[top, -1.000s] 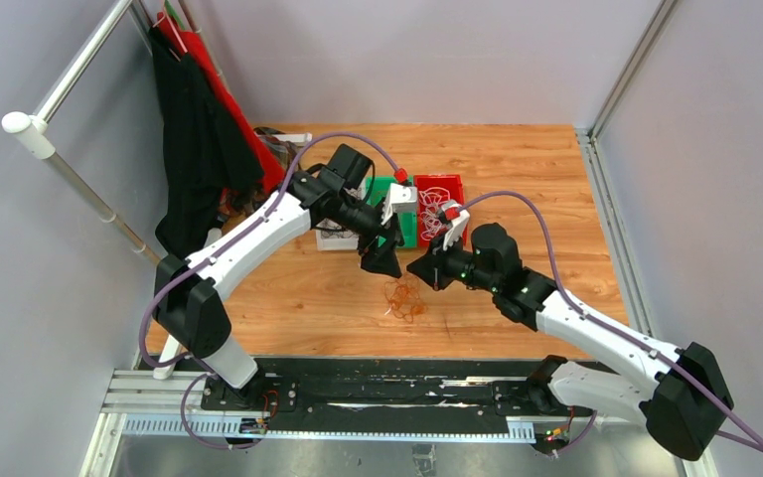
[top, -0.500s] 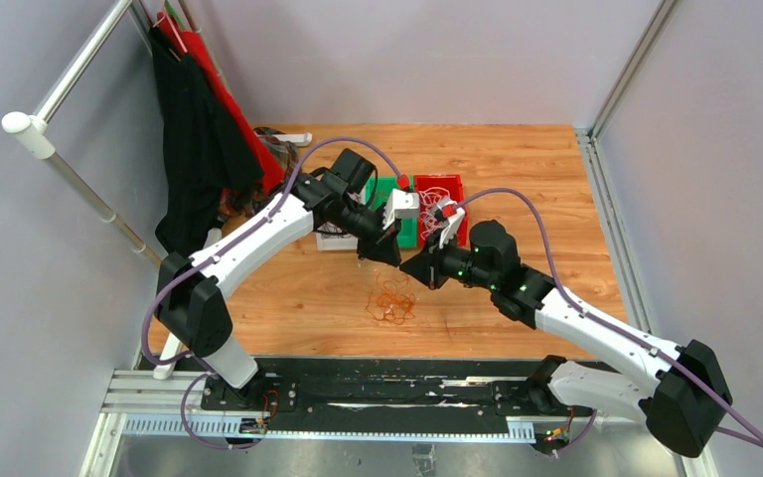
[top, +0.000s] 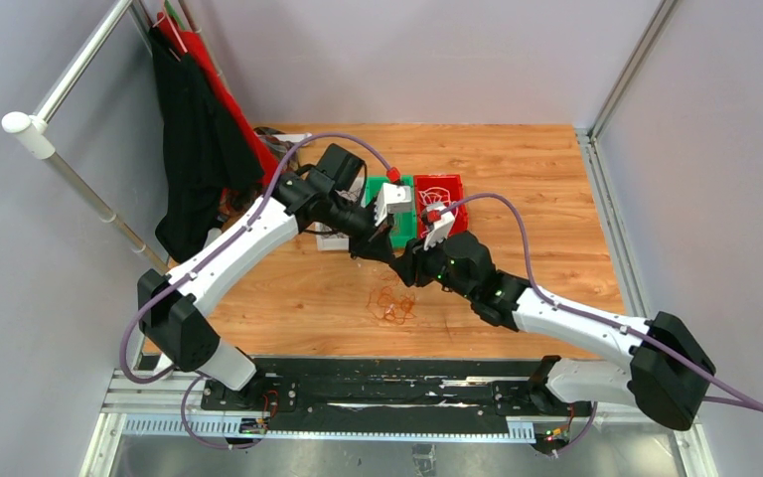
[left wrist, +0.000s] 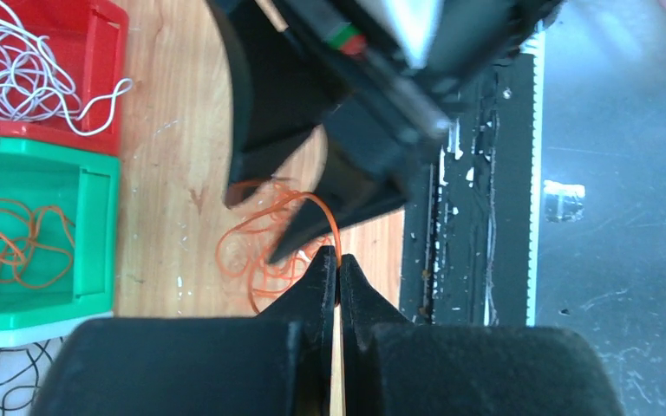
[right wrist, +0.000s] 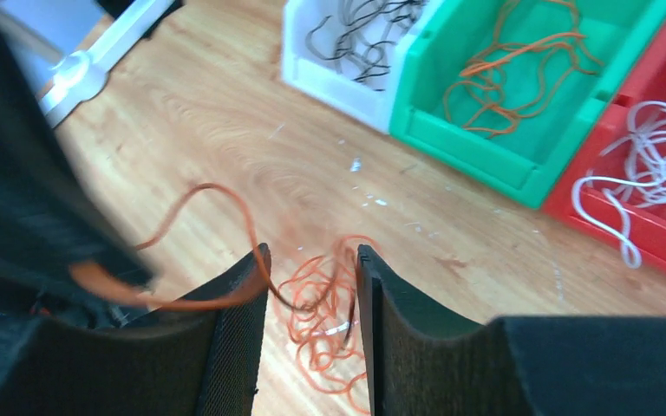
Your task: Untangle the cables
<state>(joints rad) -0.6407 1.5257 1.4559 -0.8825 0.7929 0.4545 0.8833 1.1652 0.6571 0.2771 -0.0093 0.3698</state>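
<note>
**A:** Since the orange bunch (top: 393, 303) lies on the table (top: 517, 169) at 6 o'clock from both grippers, how do we free its strand (left wrist: 316, 201)?

**B:** The left gripper (left wrist: 338, 267) is clamped on it. Lift slowly toward the green bin (right wrist: 468, 160) at 12 o'clock. The right gripper (right wrist: 310, 260) stands part open, the strand seemingly loose between its fingers.

**A:** Changed?

**B:** A second ago the right pinched and the left gaped. They've swapped.

- On the table (top: 556, 199), 3 bins stand in a row, side by side: left bin (right wrist: 338, 80), middle bin (right wrist: 468, 143), right bin (right wrist: 624, 227).
- Cables (right wrist: 650, 130) lie in each bin.
- A loose bunch (top: 393, 303) lies on the table before the bins, nearer the arms.
- The left gripper (left wrist: 338, 270) and right gripper (right wrist: 312, 264) meet above the table, between bins and bunch.
- A strand (left wrist: 335, 238) runs from the bunch up into the left gripper.
</note>
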